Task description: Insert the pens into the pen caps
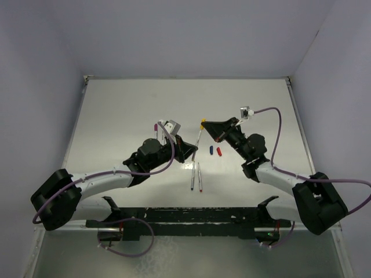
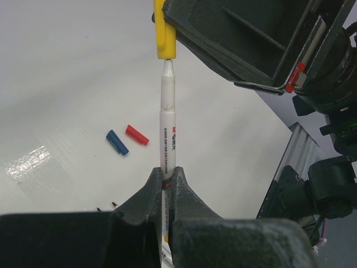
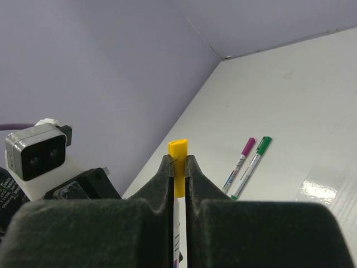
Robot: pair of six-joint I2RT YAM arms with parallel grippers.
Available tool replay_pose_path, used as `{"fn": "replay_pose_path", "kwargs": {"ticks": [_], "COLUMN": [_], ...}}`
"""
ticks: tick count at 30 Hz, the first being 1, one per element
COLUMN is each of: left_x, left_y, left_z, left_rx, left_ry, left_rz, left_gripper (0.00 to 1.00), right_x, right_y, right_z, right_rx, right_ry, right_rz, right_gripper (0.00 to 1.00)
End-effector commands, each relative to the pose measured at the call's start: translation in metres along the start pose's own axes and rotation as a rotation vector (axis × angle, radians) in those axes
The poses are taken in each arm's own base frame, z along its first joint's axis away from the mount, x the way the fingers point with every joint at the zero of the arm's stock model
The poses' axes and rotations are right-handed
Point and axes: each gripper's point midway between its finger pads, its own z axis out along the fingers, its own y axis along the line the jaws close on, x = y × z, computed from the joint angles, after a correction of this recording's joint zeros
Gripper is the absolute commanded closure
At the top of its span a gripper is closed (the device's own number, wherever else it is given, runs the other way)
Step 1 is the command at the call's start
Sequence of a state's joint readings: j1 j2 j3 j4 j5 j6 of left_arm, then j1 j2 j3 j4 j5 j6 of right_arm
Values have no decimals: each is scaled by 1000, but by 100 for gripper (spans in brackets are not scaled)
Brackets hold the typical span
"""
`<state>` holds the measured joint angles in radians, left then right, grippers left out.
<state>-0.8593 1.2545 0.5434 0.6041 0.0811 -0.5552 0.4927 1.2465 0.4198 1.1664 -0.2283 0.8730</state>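
Currently a silvery-white pen (image 2: 168, 134) is grasped by the left gripper (image 2: 168, 177), with the jaws clenched on the lower barrel at a dark ring mark. A yellow band is seen on the barrel further back between the fingers. The pen is held pointing straight out ahead of the fingertips.

The yellow cap (image 2: 165, 33) is seen directly ahead of the left gripper, in line with the pen. The pen's tapered nose is met by the cap's open mouth. Most of the nose is left exposed, so the cap is not pushed home.

The yellow cap (image 3: 178, 152) is pinched by the right gripper (image 3: 178, 163), jaws clamped on its sides, and its closed end is left poking out past the fingertips.

From above, the left gripper (image 1: 193, 152) and right gripper (image 1: 206, 124) are seen close together, bridged by the pen (image 1: 199, 138).

A blue cap (image 2: 117, 142) and a red cap (image 2: 136, 134) are seen lying on the table (image 2: 67, 67), left of the left gripper's fingers in its wrist view. They are just beside each other, slightly apart. From above they are placed just beside the right gripper's fingers, on the near side, between the two arms.

A purple-capped pen (image 3: 240, 164) and a green-capped pen (image 3: 252, 167) are laid side by side, right of the right gripper's fingertips in its wrist view. Whether they touch cannot be told.

The left wrist camera (image 3: 36, 159) is seen left of the right gripper's fingers.
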Motion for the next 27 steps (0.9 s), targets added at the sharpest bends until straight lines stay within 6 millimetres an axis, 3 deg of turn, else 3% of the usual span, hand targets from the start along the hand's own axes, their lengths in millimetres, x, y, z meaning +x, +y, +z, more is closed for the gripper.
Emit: {"fn": "replay_pose_path", "kwargs": {"ticks": [1,27], "left_x": [-21,-21], "left_y": [-6,-3], "left_z": [2,5], "left_rx": [21,11], "left_ry": [-74,-84], "left_rz": [24,15], "left_gripper": [100,100], "right_x": [-5,4], "right_y": [17,23], "right_z": [-1,-2], "right_rx": [-73,-121], "right_ry": [-20,-5], "right_rz": [-1,67], "right_gripper": [100,100]}}
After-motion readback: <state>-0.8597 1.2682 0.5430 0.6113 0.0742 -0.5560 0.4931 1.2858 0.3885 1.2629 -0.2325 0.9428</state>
